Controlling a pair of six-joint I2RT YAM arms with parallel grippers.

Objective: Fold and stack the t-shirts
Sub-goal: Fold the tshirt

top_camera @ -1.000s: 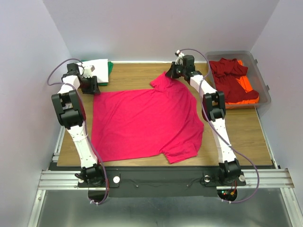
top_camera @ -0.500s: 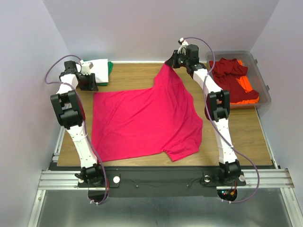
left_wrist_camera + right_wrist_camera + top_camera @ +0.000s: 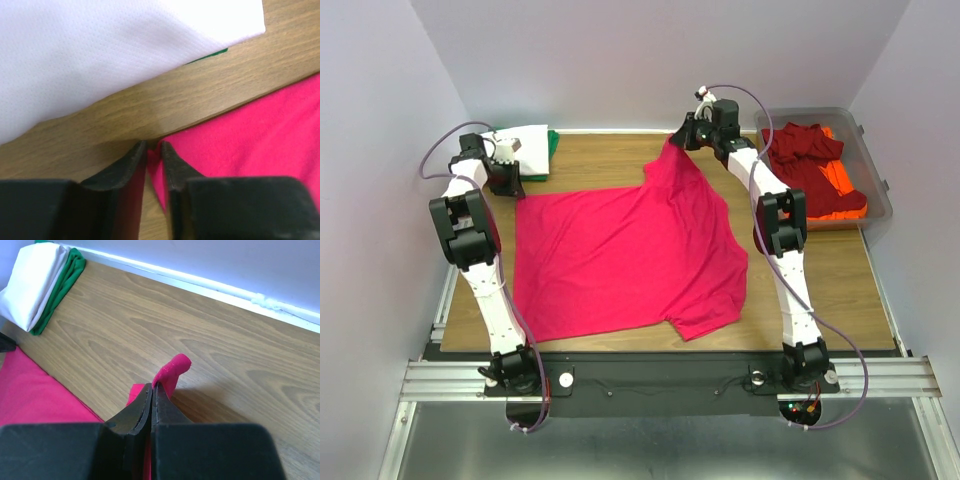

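Note:
A bright pink-red t-shirt (image 3: 625, 255) lies spread over the middle of the table. My right gripper (image 3: 678, 141) is shut on its far right corner and holds that corner lifted above the wood; the cloth (image 3: 172, 371) pokes out past the closed fingertips. My left gripper (image 3: 513, 186) is closing on the shirt's far left corner (image 3: 154, 156), low at the table. A folded white t-shirt (image 3: 525, 146) lies on a green one (image 3: 553, 143) at the far left. Dark red (image 3: 807, 162) and orange (image 3: 844, 185) t-shirts lie in the bin.
A clear grey plastic bin (image 3: 872, 160) stands at the far right of the table. The back wall runs close behind both grippers. The folded white and green stack (image 3: 42, 282) sits just beyond the left gripper.
My right gripper has risen and moved back with the shirt's far right corner, pulling that part of the cloth up off the table. The left gripper has stayed almost still.

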